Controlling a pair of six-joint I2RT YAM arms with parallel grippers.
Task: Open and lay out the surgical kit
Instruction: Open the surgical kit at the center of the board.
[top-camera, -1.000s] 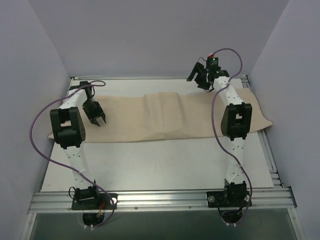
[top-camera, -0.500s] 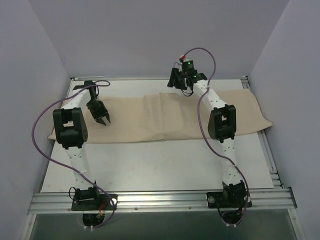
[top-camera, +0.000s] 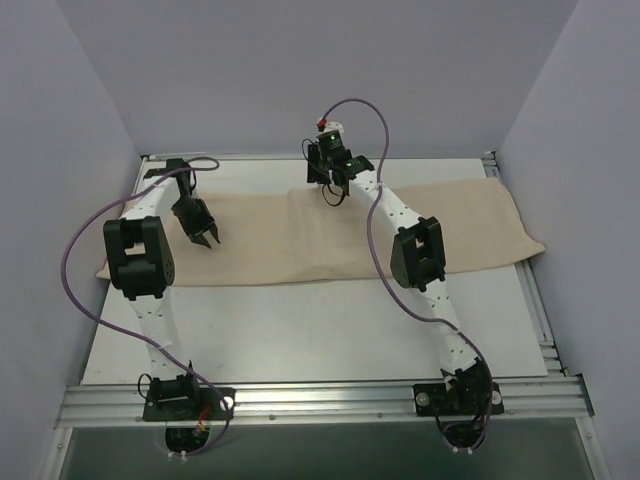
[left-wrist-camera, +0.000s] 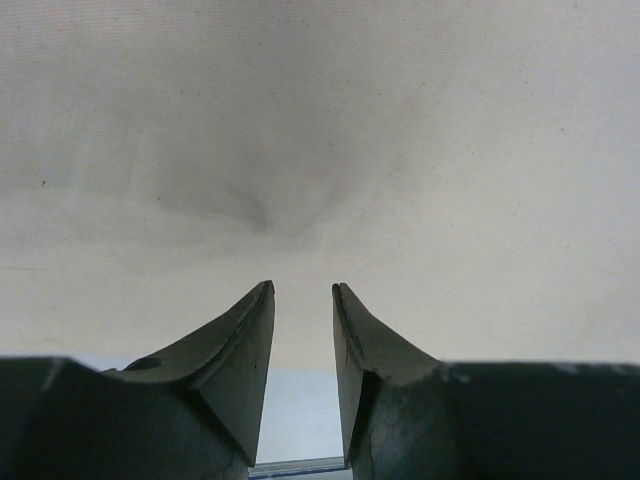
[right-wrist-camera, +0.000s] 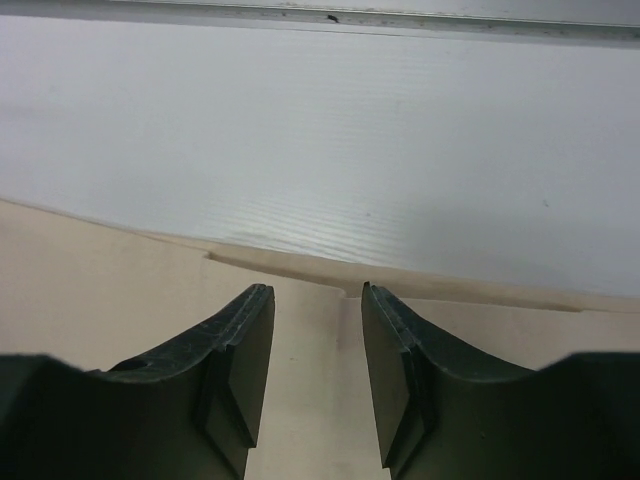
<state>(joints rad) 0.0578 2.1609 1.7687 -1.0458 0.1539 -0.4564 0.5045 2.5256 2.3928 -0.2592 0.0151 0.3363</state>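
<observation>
The surgical kit shows as a beige cloth wrap (top-camera: 260, 240) stretched left to right across the table, with a raised hump (top-camera: 322, 222) in its middle. My left gripper (top-camera: 207, 238) hovers over the cloth's left part. In the left wrist view its jaws (left-wrist-camera: 300, 288) are open, with a narrow gap and only flat cloth (left-wrist-camera: 320, 120) beneath. My right gripper (top-camera: 325, 186) is at the cloth's far edge by the hump. In the right wrist view it (right-wrist-camera: 312, 290) is open and empty over a folded flap edge (right-wrist-camera: 345, 290) of the cloth (right-wrist-camera: 100, 290).
The cloth lies on a white board (top-camera: 300, 330) framed by aluminium rails (top-camera: 320, 400), and the board's far strip (right-wrist-camera: 350, 150) shows beyond the cloth. Lilac walls (top-camera: 60, 150) close in the left, right and back. Purple cables (top-camera: 75, 250) loop off both arms.
My right arm has swung left along the cloth's far edge, from the right side to the middle hump, and its jaws have narrowed. The left gripper has narrowed slightly and barely moved.
</observation>
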